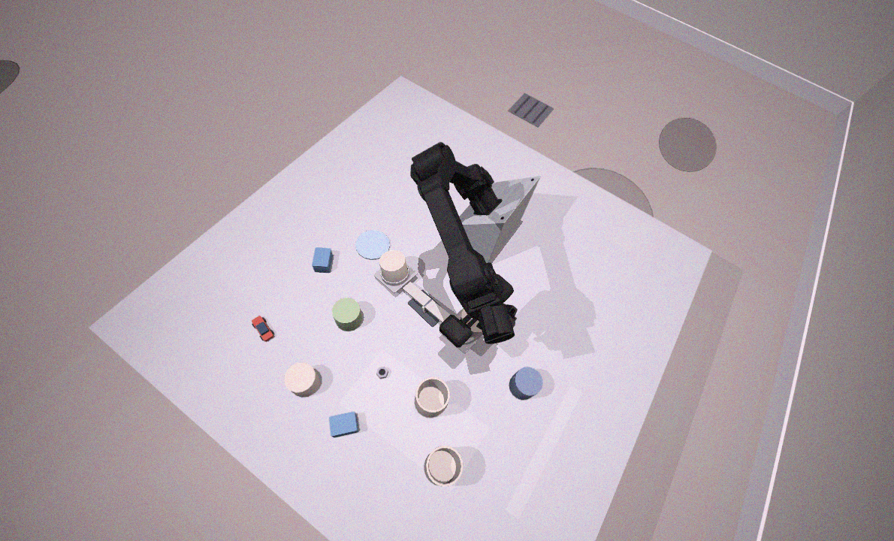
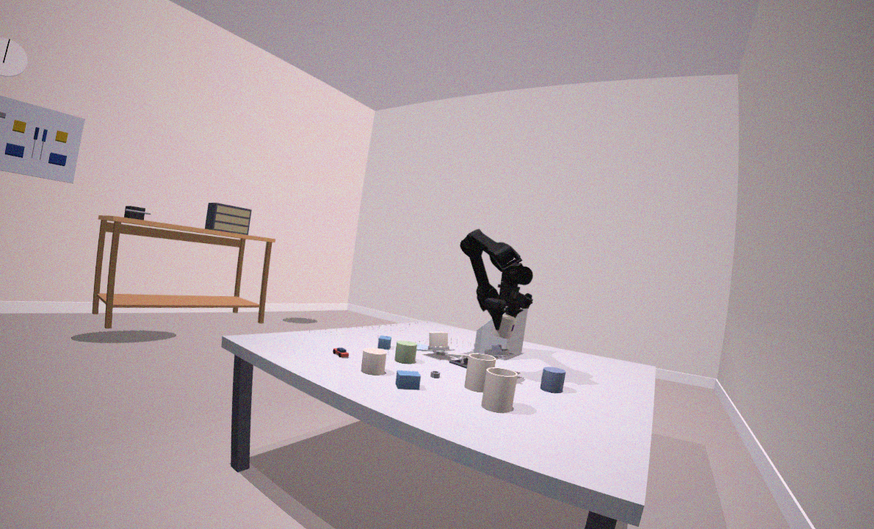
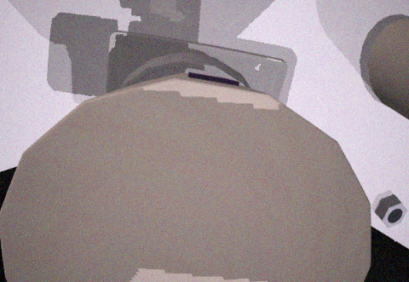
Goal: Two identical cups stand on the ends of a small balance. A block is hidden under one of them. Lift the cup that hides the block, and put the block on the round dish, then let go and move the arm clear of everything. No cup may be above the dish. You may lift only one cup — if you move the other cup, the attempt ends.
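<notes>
My gripper (image 1: pixel 475 327) (image 2: pixel 505 322) (image 3: pixel 187 190) is shut on one beige cup (image 2: pixel 507 327) (image 3: pixel 187 180), held upside down above the right end of the balance (image 1: pixel 421 296) (image 3: pixel 266 71). In the wrist view this cup hides most of the plate beneath, with a small dark strip at its upper edge. No block can be made out there. The other beige cup (image 1: pixel 393 266) (image 2: pixel 438 339) stands on the balance's left end plate. The round light-blue dish (image 1: pixel 373 244) (image 2: pixel 421 347) lies just behind that end, with nothing on it.
A green cylinder (image 1: pixel 347 314), a beige cylinder (image 1: pixel 302 379), a blue cylinder (image 1: pixel 527 383), two blue blocks (image 1: pixel 322 259) (image 1: pixel 344 424), a red toy car (image 1: pixel 262 328), a nut (image 1: pixel 382 373) (image 3: pixel 390 209) and two open beige cups (image 1: pixel 432 398) (image 1: pixel 444 466) stand around the balance.
</notes>
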### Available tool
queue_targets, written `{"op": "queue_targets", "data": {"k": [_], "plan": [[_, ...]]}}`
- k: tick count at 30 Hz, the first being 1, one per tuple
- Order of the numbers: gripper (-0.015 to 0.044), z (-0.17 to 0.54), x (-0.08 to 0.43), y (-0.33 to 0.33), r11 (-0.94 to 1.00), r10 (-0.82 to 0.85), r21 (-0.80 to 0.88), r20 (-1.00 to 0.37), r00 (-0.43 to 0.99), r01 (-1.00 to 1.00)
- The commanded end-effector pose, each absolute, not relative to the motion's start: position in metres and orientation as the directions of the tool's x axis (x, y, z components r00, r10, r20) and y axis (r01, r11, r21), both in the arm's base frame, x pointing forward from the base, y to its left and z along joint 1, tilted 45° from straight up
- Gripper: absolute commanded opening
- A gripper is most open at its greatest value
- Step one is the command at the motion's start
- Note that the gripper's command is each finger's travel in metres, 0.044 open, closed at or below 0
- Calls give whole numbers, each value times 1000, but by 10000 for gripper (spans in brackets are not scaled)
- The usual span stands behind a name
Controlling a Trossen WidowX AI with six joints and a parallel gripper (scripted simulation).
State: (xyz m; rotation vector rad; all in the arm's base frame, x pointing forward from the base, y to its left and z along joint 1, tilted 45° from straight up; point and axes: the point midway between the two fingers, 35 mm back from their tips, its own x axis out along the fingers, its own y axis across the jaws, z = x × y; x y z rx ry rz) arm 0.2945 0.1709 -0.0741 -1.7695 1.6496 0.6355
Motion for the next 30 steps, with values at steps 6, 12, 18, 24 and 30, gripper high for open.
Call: {"op": "queue_targets", "data": {"k": [6, 12, 18, 24, 30], "plan": [[0, -64, 291, 181, -20, -685, -125, -721, 104, -992], [0, -65, 292, 178, -18, -689, -121, -717, 100, -992], [0, -65, 292, 178, -18, -689, -121, -717, 100, -992], [0, -65, 292, 178, -18, -689, -121, -717, 100, -992], [0, -65, 292, 178, -18, -689, -121, -717, 100, -992]]}}
